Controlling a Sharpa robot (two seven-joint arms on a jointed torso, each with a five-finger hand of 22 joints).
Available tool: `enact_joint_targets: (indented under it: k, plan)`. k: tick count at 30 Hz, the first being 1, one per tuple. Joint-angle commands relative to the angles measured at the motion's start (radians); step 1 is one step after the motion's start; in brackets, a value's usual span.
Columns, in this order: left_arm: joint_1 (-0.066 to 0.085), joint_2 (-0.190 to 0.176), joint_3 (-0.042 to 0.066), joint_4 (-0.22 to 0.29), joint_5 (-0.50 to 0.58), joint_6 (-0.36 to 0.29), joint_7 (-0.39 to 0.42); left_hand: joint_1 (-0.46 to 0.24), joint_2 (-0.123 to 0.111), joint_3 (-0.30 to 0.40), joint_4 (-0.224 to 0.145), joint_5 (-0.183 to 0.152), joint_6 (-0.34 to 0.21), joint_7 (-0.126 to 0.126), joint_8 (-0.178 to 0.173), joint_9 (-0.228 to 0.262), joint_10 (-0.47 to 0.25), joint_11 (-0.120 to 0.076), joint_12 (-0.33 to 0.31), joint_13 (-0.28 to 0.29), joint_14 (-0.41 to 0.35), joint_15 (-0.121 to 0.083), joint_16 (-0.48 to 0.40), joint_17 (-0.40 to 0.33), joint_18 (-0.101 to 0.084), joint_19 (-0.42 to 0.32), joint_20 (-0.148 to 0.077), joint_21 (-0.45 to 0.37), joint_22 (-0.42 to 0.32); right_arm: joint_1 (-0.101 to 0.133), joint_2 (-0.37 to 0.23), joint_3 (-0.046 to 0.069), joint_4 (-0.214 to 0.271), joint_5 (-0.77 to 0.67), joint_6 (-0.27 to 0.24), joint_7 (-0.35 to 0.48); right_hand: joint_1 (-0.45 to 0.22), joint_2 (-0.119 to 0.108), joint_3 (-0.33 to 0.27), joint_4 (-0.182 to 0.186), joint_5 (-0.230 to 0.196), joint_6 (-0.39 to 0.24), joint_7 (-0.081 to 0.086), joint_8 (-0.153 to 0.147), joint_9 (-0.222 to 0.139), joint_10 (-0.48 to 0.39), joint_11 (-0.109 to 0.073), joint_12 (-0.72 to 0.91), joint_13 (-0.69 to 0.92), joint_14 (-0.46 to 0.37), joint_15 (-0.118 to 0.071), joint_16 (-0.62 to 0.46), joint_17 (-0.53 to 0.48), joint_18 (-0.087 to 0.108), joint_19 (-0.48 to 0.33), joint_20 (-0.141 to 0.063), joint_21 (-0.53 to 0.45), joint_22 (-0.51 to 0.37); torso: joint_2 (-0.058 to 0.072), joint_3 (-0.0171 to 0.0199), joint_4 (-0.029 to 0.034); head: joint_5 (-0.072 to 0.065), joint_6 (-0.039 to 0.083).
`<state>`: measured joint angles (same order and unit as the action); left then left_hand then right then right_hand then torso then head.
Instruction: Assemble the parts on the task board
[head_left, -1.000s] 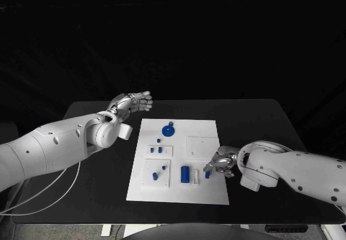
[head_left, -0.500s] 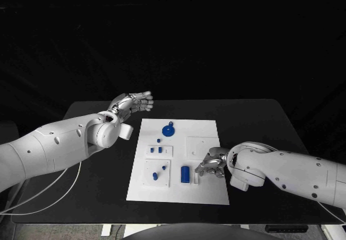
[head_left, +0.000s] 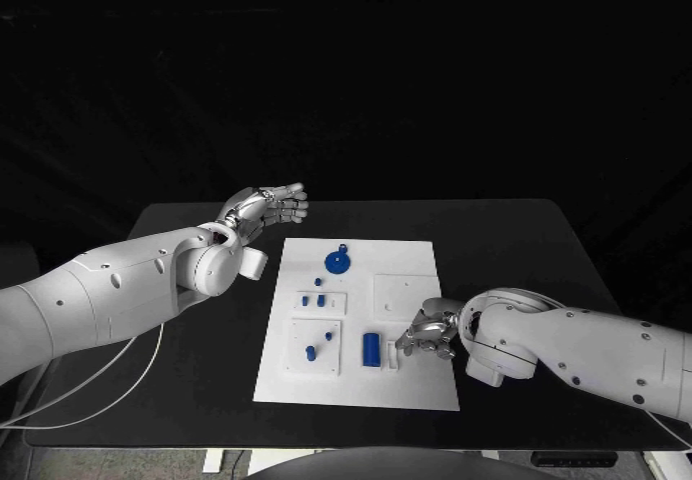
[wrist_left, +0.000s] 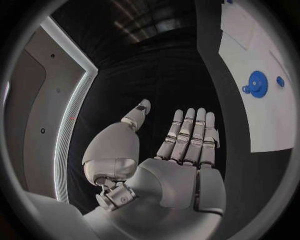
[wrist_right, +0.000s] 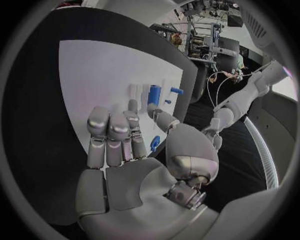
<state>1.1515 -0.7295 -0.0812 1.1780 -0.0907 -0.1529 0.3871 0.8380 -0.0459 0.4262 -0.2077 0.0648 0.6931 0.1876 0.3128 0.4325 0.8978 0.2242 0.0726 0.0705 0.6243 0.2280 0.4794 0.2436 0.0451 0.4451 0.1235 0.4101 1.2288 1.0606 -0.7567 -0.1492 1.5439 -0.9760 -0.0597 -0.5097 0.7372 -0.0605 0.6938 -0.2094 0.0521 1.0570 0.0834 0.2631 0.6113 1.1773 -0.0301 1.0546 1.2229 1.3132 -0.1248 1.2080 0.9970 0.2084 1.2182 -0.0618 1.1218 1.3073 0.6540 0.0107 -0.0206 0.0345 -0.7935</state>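
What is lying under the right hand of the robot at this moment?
Under the right hand lies the white task board, near its right edge. A small blue part shows beside the palm in the right wrist view; whether the fingers hold it cannot be seen. The board directly beneath is covered.

A black table (head_left: 505, 240) fills the middle of the head view, its bare dark top running to the right of centre. White cables (head_left: 87, 385) trail across its lower left corner.

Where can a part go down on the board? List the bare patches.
Task board: bare along its near edge and at the far right corner beside the blue gear. Crowded around the blue cylinder, where the right hand hovers.
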Motion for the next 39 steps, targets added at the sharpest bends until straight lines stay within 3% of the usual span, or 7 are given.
enact_joint_targets:
  k: [1,9,14,22,24,26,39]
  plan:
    - [0.001,0.001,0.000,0.002,0.003,0.014,0.007,-0.002,-0.003,0.001,0.007,-0.005,-0.009,0.032,-0.004,-0.001,-0.005,-0.002,-0.005,-0.001,-0.006,-0.002,-0.005,0.002,0.014,0.006,0.001,-0.006,0.001,-0.001,-0.024,0.000,0.024,-0.018,-0.014,0.020,-0.011,0.000,-0.007,-0.001,-0.003,0.005,-0.002,0.005,0.002,0.007,0.001,0.000,-0.001,0.002,-0.008,-0.003,0.000,0.053,-0.001,-0.003,0.005,0.014,0.000,0.0011,-0.0001,-0.001,0.003]
    - [0.001,0.001,0.000,0.002,0.003,0.018,0.006,-0.002,-0.003,0.001,0.007,-0.006,-0.009,0.032,-0.004,-0.001,-0.005,-0.002,-0.005,-0.001,-0.006,-0.002,-0.005,0.002,0.014,0.006,0.001,-0.006,0.002,0.015,-0.096,0.022,0.056,-0.043,-0.037,0.036,-0.027,-0.038,-0.040,-0.006,-0.003,-0.003,0.000,0.001,0.001,0.005,0.002,-0.001,0.000,0.001,-0.008,-0.003,-0.001,0.053,-0.002,-0.006,0.004,0.013,-0.001,-0.0003,-0.0008,-0.005,0.011]
    - [0.001,0.000,-0.001,0.002,0.003,0.018,0.006,-0.002,-0.004,0.001,0.007,-0.006,-0.009,0.032,-0.004,-0.001,-0.005,-0.002,-0.005,-0.001,-0.007,-0.002,-0.005,0.002,0.014,0.006,0.001,-0.007,0.002,0.028,-0.117,0.027,0.052,-0.087,-0.031,0.024,-0.025,-0.045,-0.047,-0.010,-0.003,-0.005,0.000,0.000,0.002,0.004,0.002,-0.002,0.001,0.000,-0.008,-0.003,-0.001,0.053,-0.002,-0.009,0.003,0.013,0.000,0.0000,-0.0002,-0.007,0.013]
    - [0.001,0.001,-0.001,0.004,0.003,0.019,0.005,-0.002,-0.004,0.001,0.007,-0.006,-0.009,0.032,-0.004,-0.001,-0.005,-0.002,-0.005,-0.001,-0.007,-0.002,-0.005,0.002,0.014,0.006,0.001,-0.007,0.002,0.031,-0.100,0.026,0.025,-0.207,0.042,-0.040,-0.042,-0.045,-0.062,-0.001,-0.003,-0.005,0.001,0.000,0.003,0.004,0.003,-0.002,0.001,0.000,-0.007,-0.004,-0.001,0.053,-0.002,-0.008,0.002,0.012,0.000,0.0000,-0.0002,-0.008,0.013]
    - [0.001,0.000,-0.001,0.005,0.002,0.019,0.005,-0.002,-0.004,0.001,0.007,-0.006,-0.009,0.032,-0.004,-0.001,-0.005,-0.002,-0.005,-0.001,-0.007,-0.002,-0.005,0.002,0.014,0.006,0.001,-0.007,0.002,0.031,-0.089,0.026,0.013,-0.249,0.044,-0.052,-0.108,-0.021,-0.102,0.035,-0.003,-0.007,0.001,-0.001,0.004,0.001,0.004,-0.003,0.001,-0.001,-0.005,-0.004,-0.001,0.052,-0.006,-0.006,-0.001,0.011,0.000,-0.0003,0.0003,-0.008,0.013]
    - [0.001,0.000,-0.001,0.004,-0.004,0.020,0.007,-0.002,-0.004,0.000,0.007,-0.006,-0.009,0.032,-0.004,-0.001,-0.005,-0.002,-0.005,-0.001,-0.007,-0.002,-0.005,0.002,0.014,0.006,0.001,-0.007,0.002,0.031,-0.077,0.023,0.002,-0.256,0.039,-0.055,-0.110,-0.004,-0.135,0.009,-0.004,-0.009,-0.002,0.000,0.007,0.000,0.001,0.000,0.006,-0.003,-0.008,-0.002,0.001,0.053,-0.013,-0.012,0.001,0.015,0.000,-0.0007,0.0009,-0.010,0.014]
    - [0.001,0.001,-0.001,0.004,-0.006,0.022,0.008,0.006,-0.008,0.001,0.001,-0.008,-0.009,0.031,-0.003,-0.001,-0.005,-0.002,-0.004,-0.001,-0.008,-0.002,-0.006,0.002,0.014,0.005,0.001,-0.009,0.003,0.016,-0.017,0.005,-0.041,-0.359,0.020,-0.065,-0.097,-0.022,-0.157,-0.025,-0.003,-0.011,-0.001,-0.002,0.009,-0.003,0.001,-0.001,0.008,-0.004,-0.009,-0.002,0.002,0.053,-0.017,-0.017,0.000,0.015,0.000,-0.0007,0.0014,-0.010,0.011]
